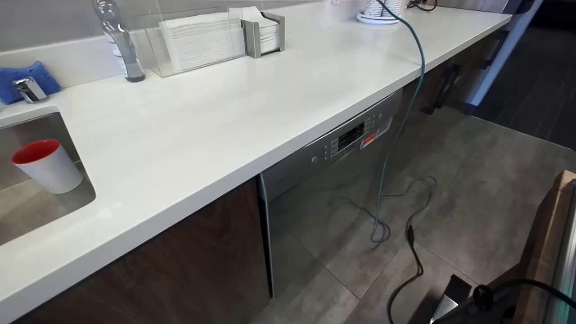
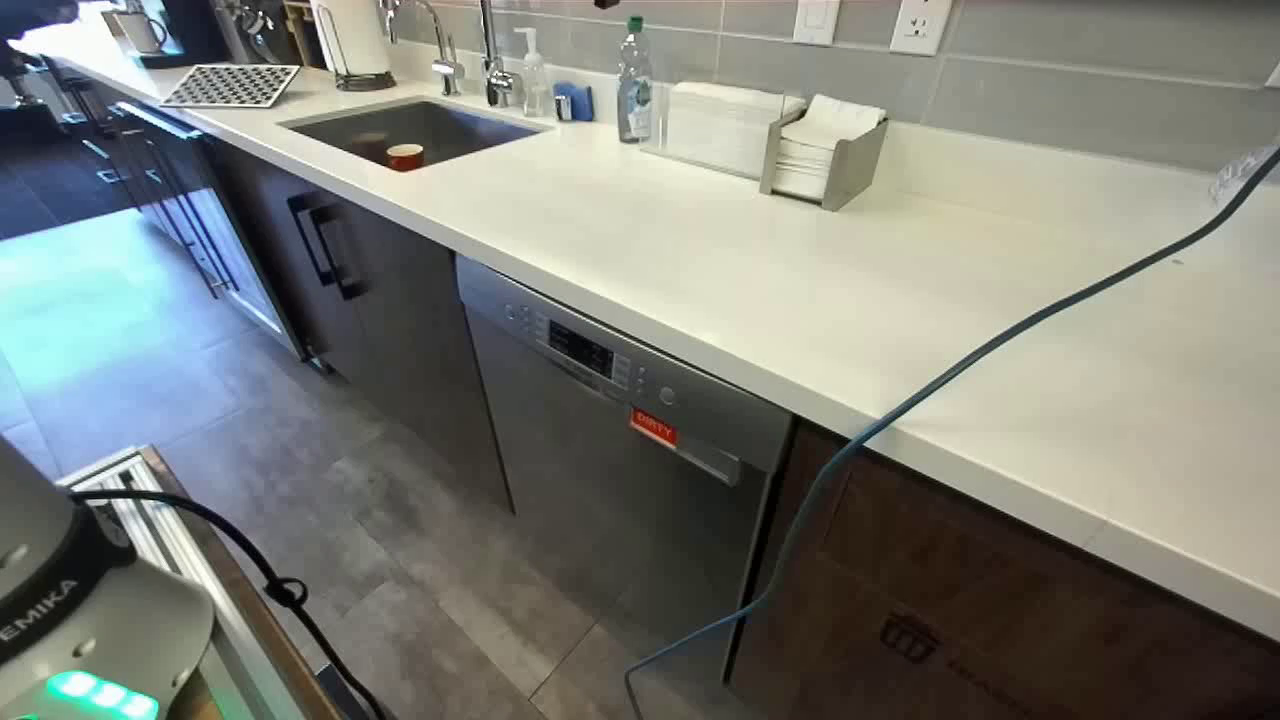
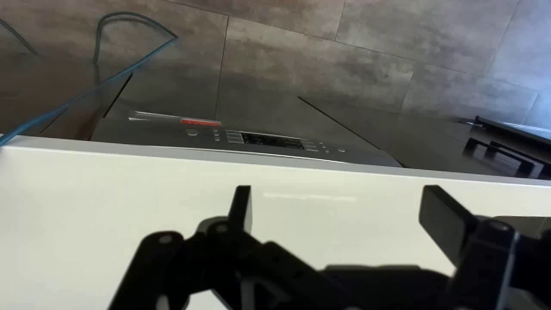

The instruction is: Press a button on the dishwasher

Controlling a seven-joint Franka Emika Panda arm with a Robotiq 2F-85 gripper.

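Observation:
The dishwasher has a brushed grey steel front under the counter's edge, in both exterior views and the wrist view. Its top control strip has a dark display with tiny buttons on both sides. A round button also shows in the wrist view. A red "DIRTY" label is on the front below the strip. My gripper is open and empty, over the white counter, apart from the control strip. Its fingers are not clearly visible in the exterior views.
The white counter overhangs the dishwasher. A blue cable crosses its edge and hangs to the floor. Napkin holders, a bottle and a sink with a cup are along it. A black cable lies on the floor.

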